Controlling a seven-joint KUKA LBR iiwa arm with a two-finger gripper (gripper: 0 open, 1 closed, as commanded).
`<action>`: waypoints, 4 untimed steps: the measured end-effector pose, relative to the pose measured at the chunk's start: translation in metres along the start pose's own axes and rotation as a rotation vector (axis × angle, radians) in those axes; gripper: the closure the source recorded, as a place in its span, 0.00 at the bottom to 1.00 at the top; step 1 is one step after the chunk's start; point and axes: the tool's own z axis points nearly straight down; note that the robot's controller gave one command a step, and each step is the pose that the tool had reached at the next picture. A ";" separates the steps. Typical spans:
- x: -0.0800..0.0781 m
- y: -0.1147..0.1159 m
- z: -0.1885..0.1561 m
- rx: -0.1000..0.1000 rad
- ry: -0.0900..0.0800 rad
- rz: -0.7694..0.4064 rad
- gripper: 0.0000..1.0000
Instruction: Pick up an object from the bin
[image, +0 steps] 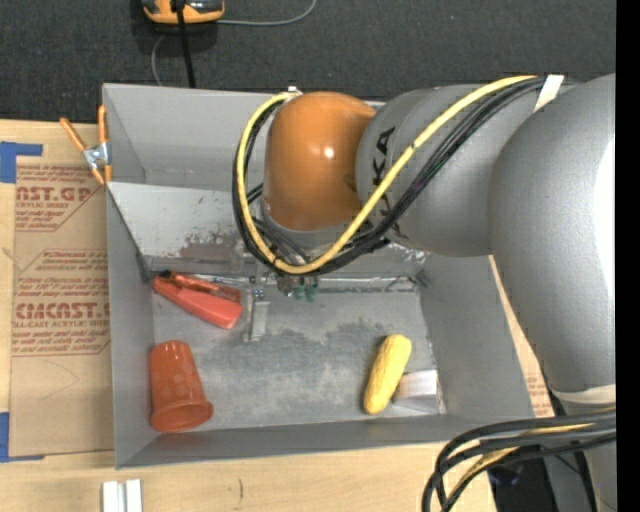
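My gripper (257, 326) hangs below the orange wrist cover in the middle of the bin, reaching down to the floor. Just left of it lies a red-orange elongated tool (200, 300), slanting from the bin's left wall down to the right. The tool's blunt right end is right next to the gripper, and I cannot tell whether they touch. Nothing shows held by the gripper. An orange plastic cup (176, 386) lies on its side in the near left corner.
A yellow corn cob (386, 372) lies near the front right, with a small clear-white piece (420, 384) beside it against the right wall. The arm and its cables cover the bin's back right part.
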 end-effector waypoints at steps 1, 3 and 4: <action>-0.006 -0.001 0.058 0.005 0.011 -0.010 0.00; -0.006 0.011 0.103 0.003 0.001 0.128 1.00; -0.006 0.011 0.103 0.003 0.001 0.128 1.00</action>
